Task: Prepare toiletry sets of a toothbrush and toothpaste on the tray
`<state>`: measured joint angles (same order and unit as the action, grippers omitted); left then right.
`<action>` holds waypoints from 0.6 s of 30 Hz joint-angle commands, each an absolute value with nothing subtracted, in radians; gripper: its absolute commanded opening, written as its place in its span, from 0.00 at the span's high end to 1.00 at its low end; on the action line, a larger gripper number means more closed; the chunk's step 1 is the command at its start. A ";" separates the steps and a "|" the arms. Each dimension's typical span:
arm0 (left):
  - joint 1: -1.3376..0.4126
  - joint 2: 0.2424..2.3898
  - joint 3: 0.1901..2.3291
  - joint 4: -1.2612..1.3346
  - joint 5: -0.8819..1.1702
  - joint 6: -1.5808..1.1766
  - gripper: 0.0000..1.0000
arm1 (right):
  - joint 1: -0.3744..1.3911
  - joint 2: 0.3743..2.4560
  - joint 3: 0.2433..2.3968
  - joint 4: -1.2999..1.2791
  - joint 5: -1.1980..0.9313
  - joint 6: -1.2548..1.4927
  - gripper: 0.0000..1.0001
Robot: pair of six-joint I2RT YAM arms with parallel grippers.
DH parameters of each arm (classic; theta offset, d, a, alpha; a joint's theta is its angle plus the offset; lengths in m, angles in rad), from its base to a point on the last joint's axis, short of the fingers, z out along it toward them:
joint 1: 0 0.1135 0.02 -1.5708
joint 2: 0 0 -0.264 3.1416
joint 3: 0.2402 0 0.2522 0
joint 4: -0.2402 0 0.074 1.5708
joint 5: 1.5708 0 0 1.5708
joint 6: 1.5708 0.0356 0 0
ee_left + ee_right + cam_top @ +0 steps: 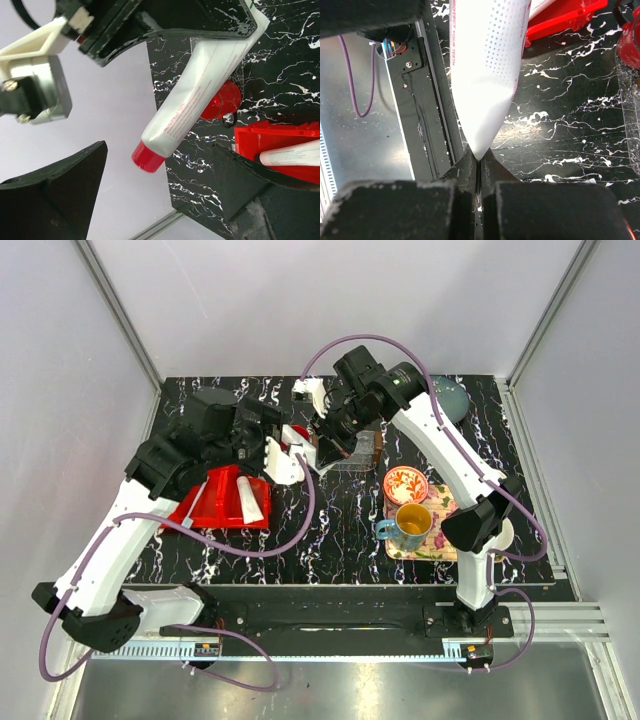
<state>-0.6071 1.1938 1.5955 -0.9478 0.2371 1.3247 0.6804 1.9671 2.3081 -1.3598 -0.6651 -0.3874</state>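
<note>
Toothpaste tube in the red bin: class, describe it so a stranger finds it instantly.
Start at the red bin on the table's left side. A white tube lies inside, at its right end. The other tube is pinched in the right pincer; this one lies free.

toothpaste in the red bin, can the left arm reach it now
Probably yes: the left hand is open beside the red bin, and the toothpaste lies uncovered in it.
</note>
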 commanded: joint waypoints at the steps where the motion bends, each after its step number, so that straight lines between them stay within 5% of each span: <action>1: -0.633 1.213 1.577 -0.908 0.201 1.384 0.12 | 0.678 1.939 2.355 -1.420 -0.726 -0.385 1.00; 10: -0.666 1.250 1.543 -0.888 0.141 1.445 0.16 | 0.680 1.942 2.362 -1.437 -0.750 -0.394 1.00; 18: -0.675 1.281 1.522 -0.859 0.089 1.491 0.35 | 0.680 1.937 2.356 -1.453 -0.758 -0.403 1.00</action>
